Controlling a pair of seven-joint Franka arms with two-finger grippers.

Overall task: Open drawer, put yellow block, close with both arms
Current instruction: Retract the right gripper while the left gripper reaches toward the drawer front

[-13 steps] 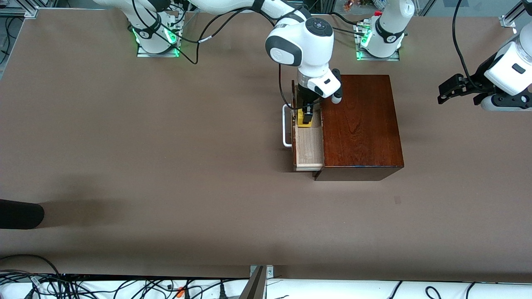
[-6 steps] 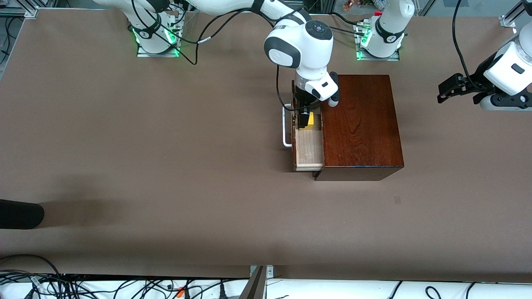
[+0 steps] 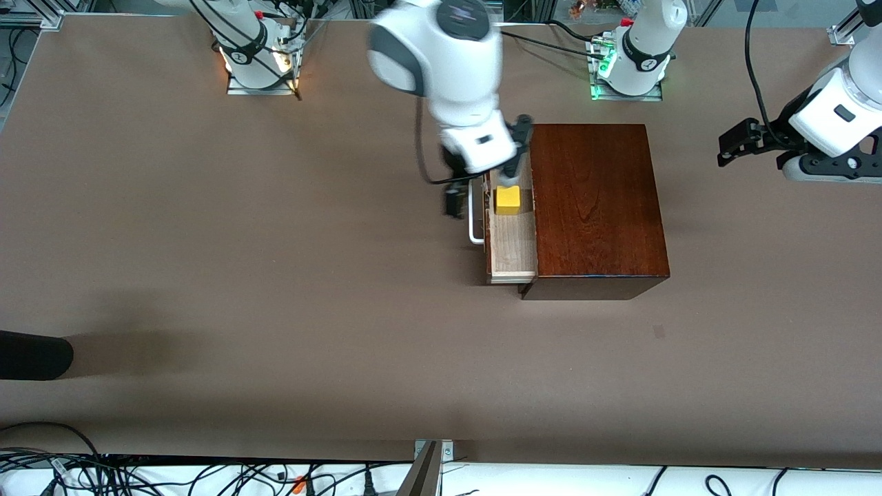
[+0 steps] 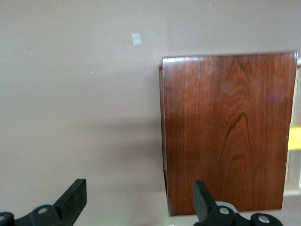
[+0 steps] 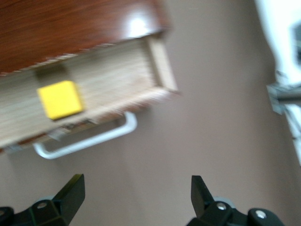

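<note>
The dark reddish-brown wooden box [image 3: 596,207] stands mid-table with its drawer [image 3: 511,244] pulled out toward the right arm's end. Inside the drawer's pale interior the yellow block [image 3: 508,200] rests free. The white handle [image 3: 474,224] fronts the drawer. My right gripper [image 3: 477,184] hangs open over the handle and the drawer's front edge, holding nothing. In the right wrist view, the block [image 5: 59,99], drawer [image 5: 117,70] and handle [image 5: 89,141] lie below the open right gripper [image 5: 136,195]. My left gripper [image 3: 737,143] waits open above the table at the left arm's end; its wrist view shows the box [image 4: 225,132] past the open left gripper [image 4: 139,200].
A black rounded object [image 3: 34,355] juts in at the table's edge at the right arm's end, nearer the camera. Cables and a metal bracket [image 3: 427,468] run along the near edge. A small mark [image 3: 659,331] sits on the brown table surface.
My right gripper has let go of the yellow block, opened, and risen out of the drawer toward the handle side. The block stays in the drawer. The left arm shifted slightly.
</note>
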